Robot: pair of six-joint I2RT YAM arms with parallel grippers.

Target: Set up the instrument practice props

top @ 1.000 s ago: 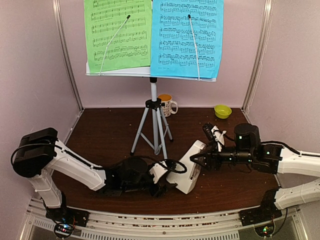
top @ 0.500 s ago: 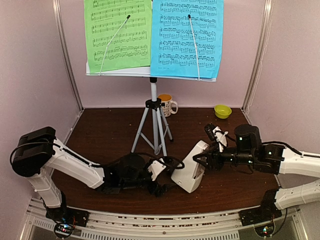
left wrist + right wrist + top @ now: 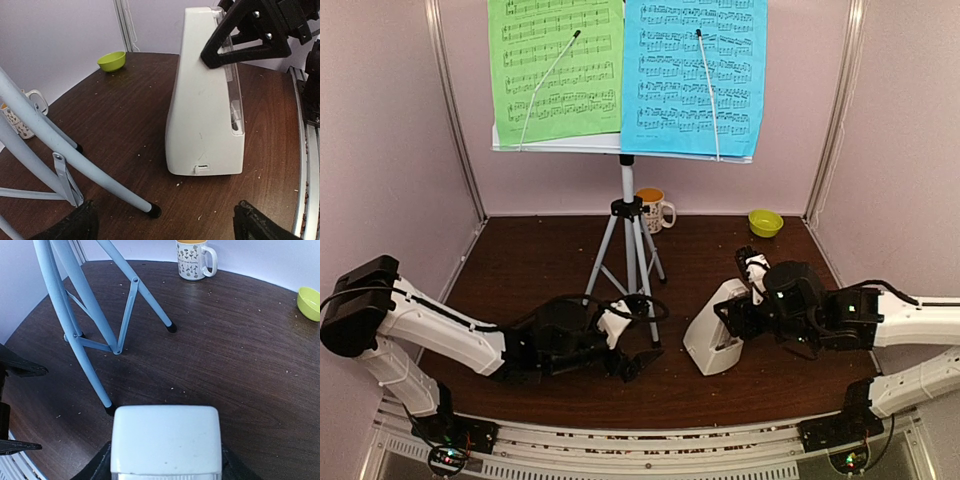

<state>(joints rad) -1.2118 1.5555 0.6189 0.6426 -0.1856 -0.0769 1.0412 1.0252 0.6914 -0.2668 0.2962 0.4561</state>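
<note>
The white pyramid metronome (image 3: 717,340) stands upright on the brown table, its clear cover facing right (image 3: 234,95). My right gripper (image 3: 736,318) is shut on its upper part, one black finger (image 3: 250,35) against the cover side, both fingers flanking the white top (image 3: 165,440). My left gripper (image 3: 635,352) lies low to the left of the metronome, open and empty, its fingertips (image 3: 75,225) far apart and clear of the base. The music stand (image 3: 620,148) on its silver tripod (image 3: 628,240) holds a green sheet (image 3: 555,70) and a blue sheet (image 3: 692,75).
A tripod leg's black foot (image 3: 154,210) rests just ahead of my left gripper. A patterned mug (image 3: 655,210) sits behind the tripod and a small green bowl (image 3: 765,222) at the back right. Pale walls close in on both sides.
The metronome has gone from leaning to upright in my right gripper. My left gripper has opened, let go of the base and drawn back to the left.
</note>
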